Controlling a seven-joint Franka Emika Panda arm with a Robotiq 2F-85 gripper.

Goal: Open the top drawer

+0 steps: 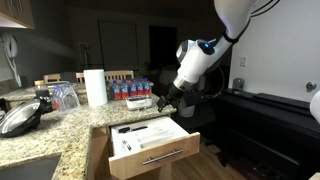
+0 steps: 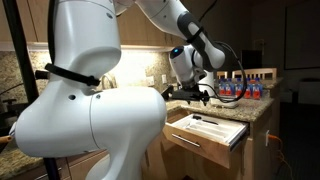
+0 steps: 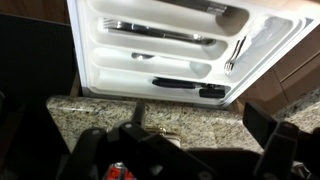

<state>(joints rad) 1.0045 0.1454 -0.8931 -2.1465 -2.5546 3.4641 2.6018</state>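
The top drawer point(image 1: 152, 148) stands pulled out from under the granite counter, and it shows in both exterior views point(image 2: 206, 131). Its light-wood front carries a silver bar handle point(image 1: 161, 158). Its white interior point(image 3: 170, 45) is a cutlery tray holding forks and dark utensils. My gripper point(image 1: 166, 101) hovers above the counter edge just behind the open drawer, apart from the handle. In the wrist view its two dark fingers point(image 3: 185, 150) are spread wide over the granite with nothing between them. It also shows in an exterior view point(image 2: 190, 96).
A paper towel roll point(image 1: 95, 87), a pack of water bottles point(image 1: 131, 92) and a pan point(image 1: 20, 118) stand on the granite counter point(image 1: 60, 135). A dark low cabinet point(image 1: 265, 120) stands beyond the drawer. The robot's white base point(image 2: 90, 110) fills an exterior view.
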